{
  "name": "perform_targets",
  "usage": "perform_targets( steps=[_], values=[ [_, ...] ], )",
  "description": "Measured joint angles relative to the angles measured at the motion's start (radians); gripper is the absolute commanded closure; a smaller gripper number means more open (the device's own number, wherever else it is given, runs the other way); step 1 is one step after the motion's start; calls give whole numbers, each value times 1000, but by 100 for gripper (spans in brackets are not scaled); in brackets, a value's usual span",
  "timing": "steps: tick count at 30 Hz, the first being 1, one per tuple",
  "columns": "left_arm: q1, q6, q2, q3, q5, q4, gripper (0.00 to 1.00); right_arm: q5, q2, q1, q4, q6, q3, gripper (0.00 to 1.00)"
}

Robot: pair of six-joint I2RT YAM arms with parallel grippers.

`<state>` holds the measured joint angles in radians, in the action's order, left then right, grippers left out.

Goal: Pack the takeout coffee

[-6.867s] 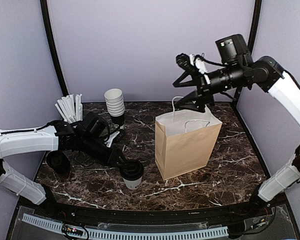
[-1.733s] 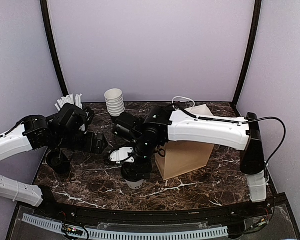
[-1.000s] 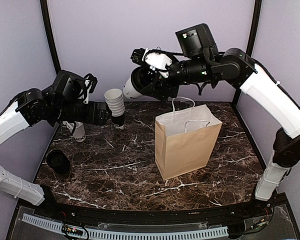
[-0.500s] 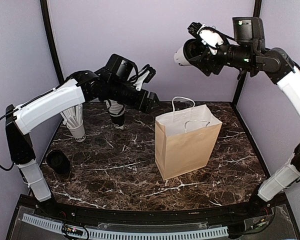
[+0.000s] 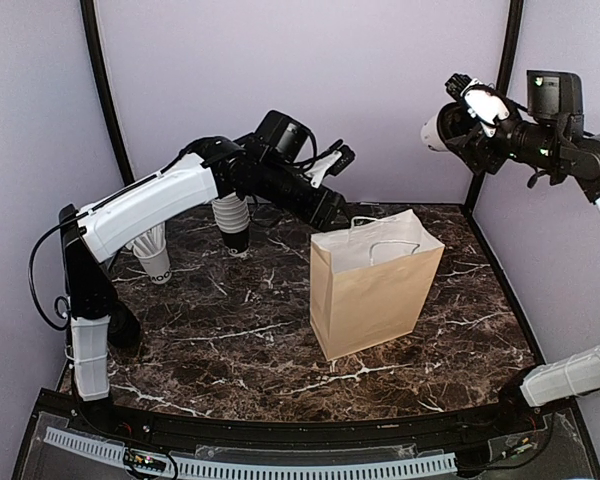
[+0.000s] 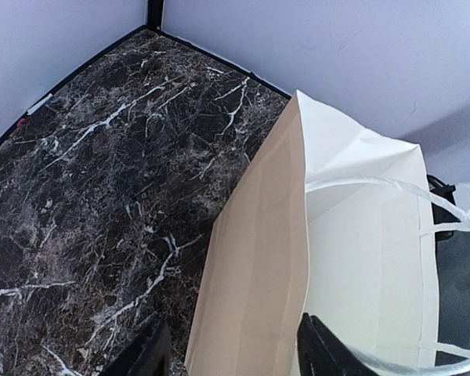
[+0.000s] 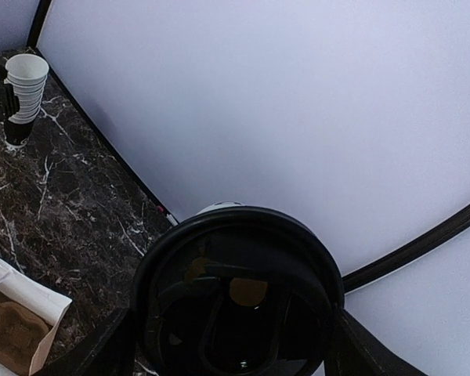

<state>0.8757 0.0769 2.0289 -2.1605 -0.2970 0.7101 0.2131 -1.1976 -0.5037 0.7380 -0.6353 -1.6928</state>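
The takeout coffee (image 5: 436,130), a white cup with a black lid (image 7: 235,298), hangs high at the right, tipped on its side. My right gripper (image 5: 460,122) is shut on it, and the lid fills the space between its fingers (image 7: 102,348). The brown paper bag (image 5: 375,285) stands open and upright in the middle of the table. My left gripper (image 5: 332,212) is at the bag's upper left edge. In the left wrist view its jaws (image 6: 231,348) are open and straddle the bag's narrow side wall (image 6: 258,258), one finger (image 6: 145,356) outside, the other (image 6: 321,352) inside.
A stack of lidless white cups (image 5: 230,215) stands at the back left, also seen as a stack (image 7: 25,86). A white cup of white sticks (image 5: 152,252) is left of it. A dark round thing (image 5: 125,325) lies half hidden behind the left arm's base. The bag's white handles (image 6: 392,188) arch over its mouth.
My left arm has swung right to the bag's left top edge and its jaws have widened. The right arm has carried the cup further right, away from above the bag.
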Motion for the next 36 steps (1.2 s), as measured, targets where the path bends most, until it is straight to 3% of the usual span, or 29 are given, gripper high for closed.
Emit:
perform_targets(
  steps=[6,12,18,21,26,30,32,36],
  values=[
    [15,-1,-34,32,89,26,27,-71,-7,27,74,0,5,25],
    [17,-27,-135,56,155,69,30,-215,0,27,200,-8,-35,25],
    [32,-51,-178,57,95,77,41,-323,47,27,326,-27,-57,25],
    [37,-56,-144,39,87,101,63,-375,69,27,385,-45,-73,25],
    [38,-72,-68,11,84,130,68,-473,116,27,476,-87,-74,25],
    [37,-84,-32,-10,74,157,93,-534,125,27,524,-114,-73,25],
    [37,-84,-21,-23,70,164,100,-563,119,27,541,-127,-70,25],
    [37,-108,-12,-44,66,171,100,-606,78,22,556,-142,-70,26]
  ],
)
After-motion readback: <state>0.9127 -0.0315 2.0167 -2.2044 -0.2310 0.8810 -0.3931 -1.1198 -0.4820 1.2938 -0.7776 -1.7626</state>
